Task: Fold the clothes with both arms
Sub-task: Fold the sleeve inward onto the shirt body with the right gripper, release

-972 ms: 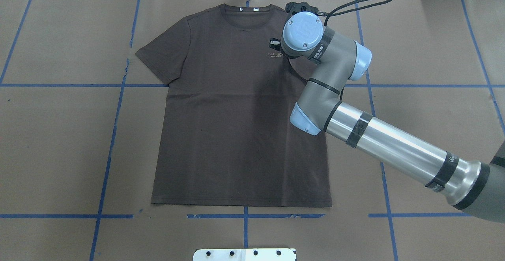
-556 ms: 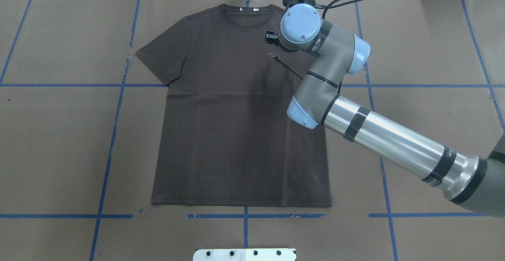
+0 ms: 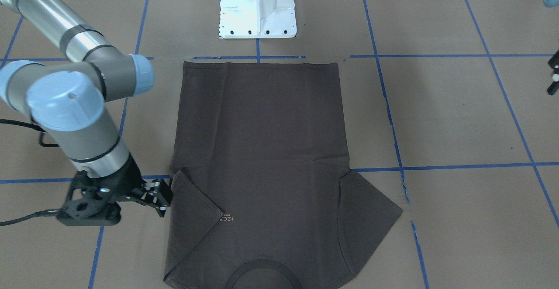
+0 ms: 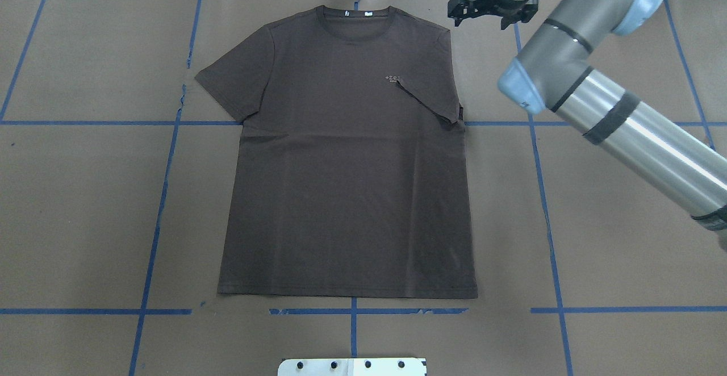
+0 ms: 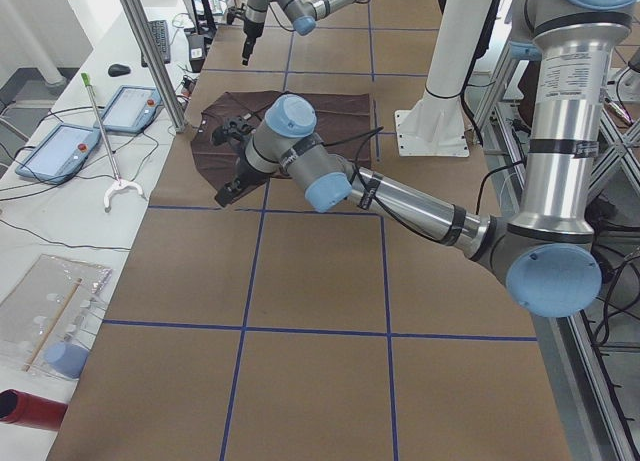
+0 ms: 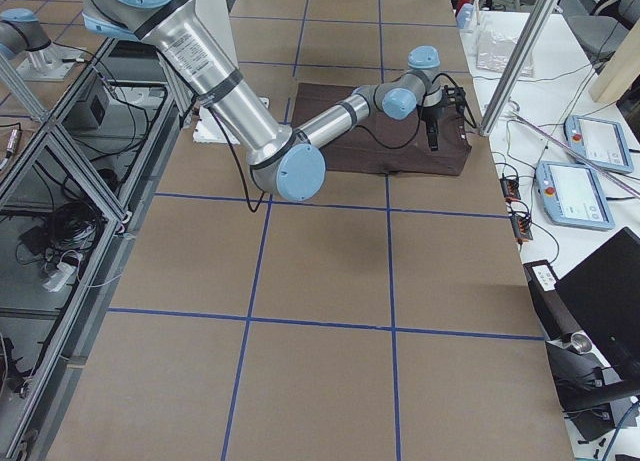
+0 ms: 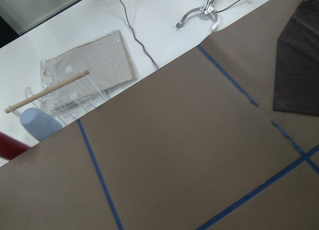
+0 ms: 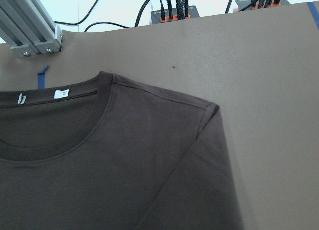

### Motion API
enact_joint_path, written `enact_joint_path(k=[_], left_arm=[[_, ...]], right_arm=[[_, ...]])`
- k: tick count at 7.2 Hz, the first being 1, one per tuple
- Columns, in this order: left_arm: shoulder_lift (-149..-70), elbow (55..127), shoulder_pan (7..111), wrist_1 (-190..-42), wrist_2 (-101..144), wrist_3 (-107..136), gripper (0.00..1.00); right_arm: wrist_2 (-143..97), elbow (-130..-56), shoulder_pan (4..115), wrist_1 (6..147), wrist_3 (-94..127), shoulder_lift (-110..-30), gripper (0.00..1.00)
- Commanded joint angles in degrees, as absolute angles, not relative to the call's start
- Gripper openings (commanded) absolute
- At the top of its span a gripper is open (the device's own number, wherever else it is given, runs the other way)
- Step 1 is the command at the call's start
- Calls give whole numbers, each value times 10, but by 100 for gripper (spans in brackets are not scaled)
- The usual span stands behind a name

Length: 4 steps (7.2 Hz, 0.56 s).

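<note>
One T-shirt (image 4: 341, 183) lies flat and front up in the middle of the worktop (image 4: 625, 239), its collar (image 3: 262, 263) at the far edge. The pale chest lettering (image 4: 392, 77) reads "+ze". The rest of it is under the tip of the right sleeve (image 4: 431, 97), which lies turned in over the chest. Two white tags (image 8: 61, 94) inside the collar are too small to read. The right tool (image 3: 162, 198), jaws apart and holding nothing, hangs just right of the shirt's right shoulder. The left tool (image 5: 225, 131) is well off to the left, and its jaws are apart.
</note>
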<state>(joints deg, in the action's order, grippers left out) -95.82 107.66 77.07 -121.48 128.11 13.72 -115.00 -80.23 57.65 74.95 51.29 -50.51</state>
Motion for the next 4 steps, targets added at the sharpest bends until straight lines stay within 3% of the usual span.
enact_joint_path(k=[1, 2, 3, 4], left_arm=[[-1028, 1041, 684, -1218, 1254, 288, 100], [-1042, 1023, 645, -1220, 1221, 333, 100], [-1073, 1000, 620, -1223, 1187, 445, 90], [-1101, 967, 587, -1227, 1167, 541, 71]], right_arm=[[-1273, -859, 683, 753, 344, -604, 100], [-1327, -862, 733, 750, 258, -647, 100], [-1367, -862, 778, 750, 183, -683, 100], [-1384, -863, 810, 750, 138, -712, 100]])
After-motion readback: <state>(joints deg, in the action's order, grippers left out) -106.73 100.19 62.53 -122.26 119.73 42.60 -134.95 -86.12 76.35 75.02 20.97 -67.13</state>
